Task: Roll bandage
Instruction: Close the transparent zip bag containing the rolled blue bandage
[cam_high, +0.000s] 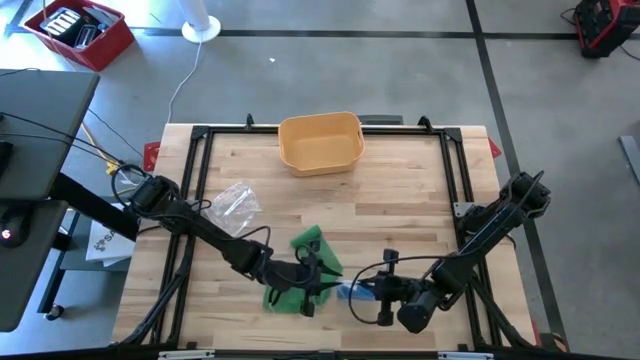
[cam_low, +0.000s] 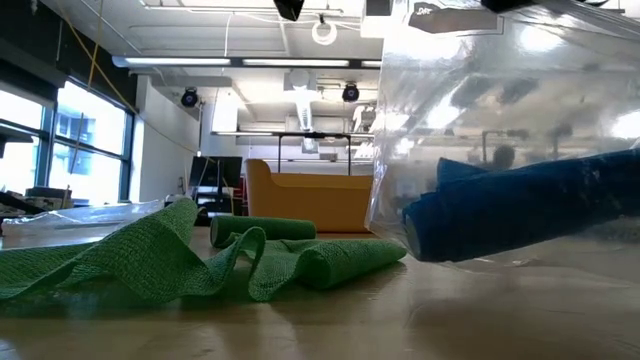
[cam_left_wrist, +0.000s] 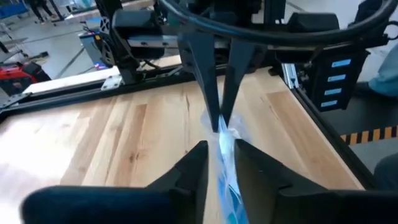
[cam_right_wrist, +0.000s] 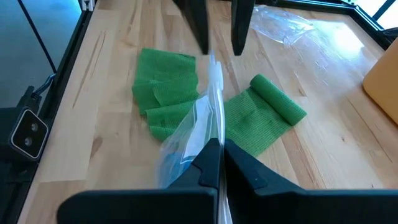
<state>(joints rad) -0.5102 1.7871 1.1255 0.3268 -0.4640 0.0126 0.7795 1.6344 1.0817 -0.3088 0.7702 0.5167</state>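
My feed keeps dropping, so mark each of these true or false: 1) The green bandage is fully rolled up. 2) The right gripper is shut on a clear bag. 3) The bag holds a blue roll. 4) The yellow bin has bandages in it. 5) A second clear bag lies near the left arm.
1) False: the green bandage lies mostly unrolled on the table, only one end rolled.
2) True: the right gripper pinches the clear bag.
3) True: a blue roll shows inside.
4) False: the yellow bin looks empty.
5) True: the second clear bag lies there.
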